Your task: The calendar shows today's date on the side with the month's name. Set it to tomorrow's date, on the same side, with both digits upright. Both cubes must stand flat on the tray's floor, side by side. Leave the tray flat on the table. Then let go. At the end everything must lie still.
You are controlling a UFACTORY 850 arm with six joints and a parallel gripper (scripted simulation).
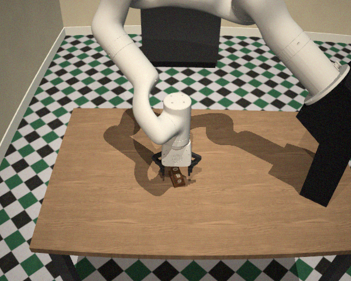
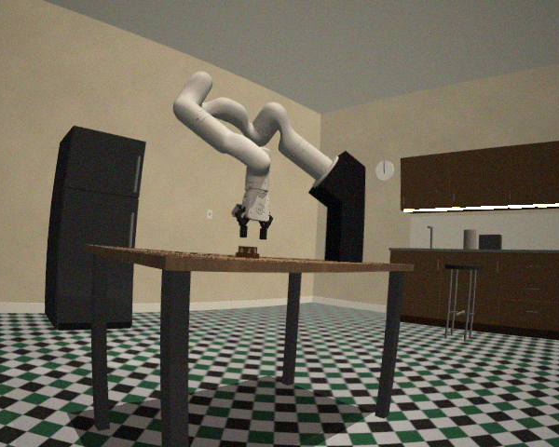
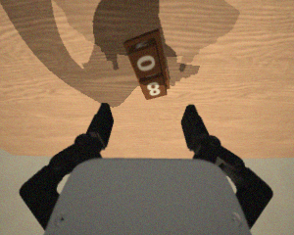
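A small dark brown tray stands on the table, turned at a slant. Two brown cubes sit in it side by side. One cube shows a white 0 and the other cube a white 8. The top view also shows a digit below the 8, too small to read surely. I cannot read a month's name. My gripper is open and empty, above the tray, fingers pointing down. In the top view it partly overlaps the tray's far end.
The wooden table bears the tray. The black arm stand rises at the table's right side. The arm's shadow falls across the table and around the tray. The table's edge shows beyond the fingers in the wrist view.
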